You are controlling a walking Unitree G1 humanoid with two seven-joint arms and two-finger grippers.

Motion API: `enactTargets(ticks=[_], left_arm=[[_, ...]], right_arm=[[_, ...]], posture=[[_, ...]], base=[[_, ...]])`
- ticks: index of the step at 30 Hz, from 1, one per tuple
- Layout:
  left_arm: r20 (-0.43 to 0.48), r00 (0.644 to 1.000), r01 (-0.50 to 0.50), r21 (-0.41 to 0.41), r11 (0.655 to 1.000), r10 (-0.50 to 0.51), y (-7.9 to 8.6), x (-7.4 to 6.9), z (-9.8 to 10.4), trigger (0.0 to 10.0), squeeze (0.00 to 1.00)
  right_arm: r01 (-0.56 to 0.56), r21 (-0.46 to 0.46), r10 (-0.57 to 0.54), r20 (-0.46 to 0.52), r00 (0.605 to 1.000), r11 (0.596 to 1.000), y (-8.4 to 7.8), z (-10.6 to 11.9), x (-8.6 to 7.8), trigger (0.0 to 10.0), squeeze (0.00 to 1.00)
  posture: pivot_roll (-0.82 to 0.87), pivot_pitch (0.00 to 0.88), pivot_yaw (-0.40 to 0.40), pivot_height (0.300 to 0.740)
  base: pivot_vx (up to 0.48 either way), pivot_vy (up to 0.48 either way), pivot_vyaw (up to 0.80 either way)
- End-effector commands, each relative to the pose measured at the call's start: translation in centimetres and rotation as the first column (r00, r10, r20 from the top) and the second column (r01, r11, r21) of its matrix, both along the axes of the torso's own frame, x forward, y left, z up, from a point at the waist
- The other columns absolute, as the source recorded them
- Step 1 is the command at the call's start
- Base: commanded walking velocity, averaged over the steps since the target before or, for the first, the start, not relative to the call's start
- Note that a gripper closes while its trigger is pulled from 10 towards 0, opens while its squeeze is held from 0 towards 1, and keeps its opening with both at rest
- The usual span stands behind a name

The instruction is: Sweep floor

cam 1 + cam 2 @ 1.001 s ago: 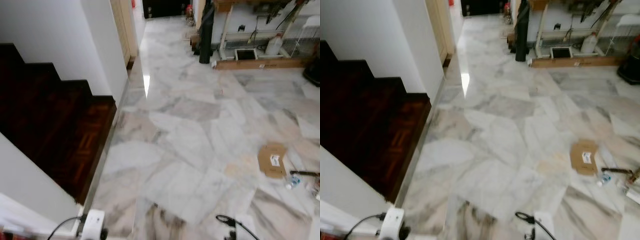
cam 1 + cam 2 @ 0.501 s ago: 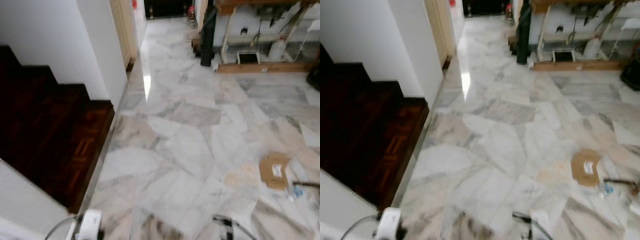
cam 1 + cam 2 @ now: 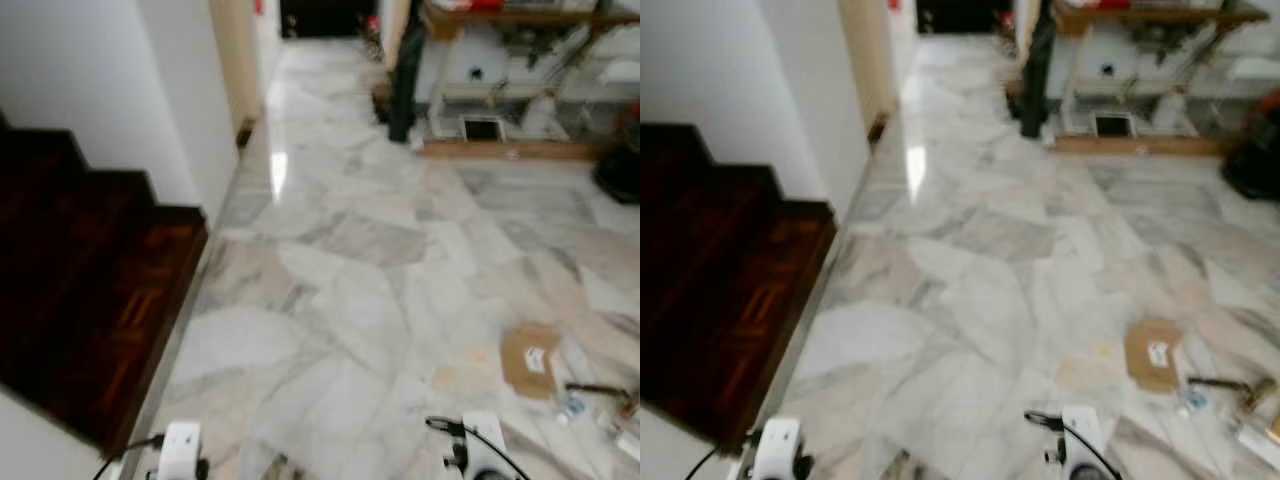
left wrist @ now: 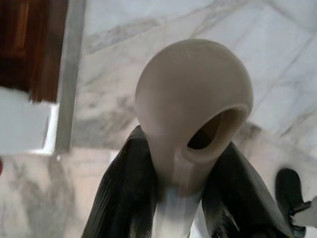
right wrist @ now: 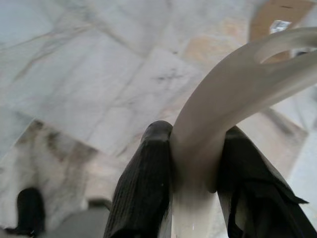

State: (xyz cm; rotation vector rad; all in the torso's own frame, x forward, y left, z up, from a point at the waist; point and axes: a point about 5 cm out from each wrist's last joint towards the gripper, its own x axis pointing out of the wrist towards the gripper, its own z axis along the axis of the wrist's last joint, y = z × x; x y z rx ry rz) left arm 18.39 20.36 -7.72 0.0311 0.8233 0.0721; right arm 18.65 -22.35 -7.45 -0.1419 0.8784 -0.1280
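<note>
The view's been carried forward a bit. Rigid, light plastic handles are clamped: rounded knob in left gripper, curved dustpan-like handle in right gripper; cardboard scrap lies ahead-right.

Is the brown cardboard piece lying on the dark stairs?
No, the cardboard piece lies flat on the marble floor at the robot's right, far from the dark stairs.
</note>
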Motion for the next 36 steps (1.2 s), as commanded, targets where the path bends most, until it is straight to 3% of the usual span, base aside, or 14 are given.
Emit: enactTargets(ticks=[1,11,36], left_arm=[[0.013,0.999,-0.031,-0.048,0.998,0.032,-1.1,0.3,0.0,10.0,0.0],[0.012,0.997,-0.074,-0.054,0.996,0.075,-0.8,-0.1,-0.2,10.0,0.0],[-0.017,0.998,-0.055,-0.029,0.998,0.054,0.4,-1.4,-0.5,10.0,0.0]], right_arm=[[-0.003,-0.02,0.002,-0.014,1.0,1.0,-0.8,0.1,-0.2,10.0,0.0],[-0.051,-0.028,0.05,-0.008,0.999,0.998,-0.4,0.3,0.6,10.0,0.0],[-0.028,-0.001,0.028,-0.018,0.999,1.0,0.0,-0.2,-0.5,10.0,0.0]], posture=[[-0.14,0.0,-0.027,0.74],[-0.12,0.0,-0.04,0.74],[-0.13,0.0,0.005,0.74]], base=[[0.251,0.0,0.0],[0.251,0.0,0.0],[0.252,0.0,0.0]])
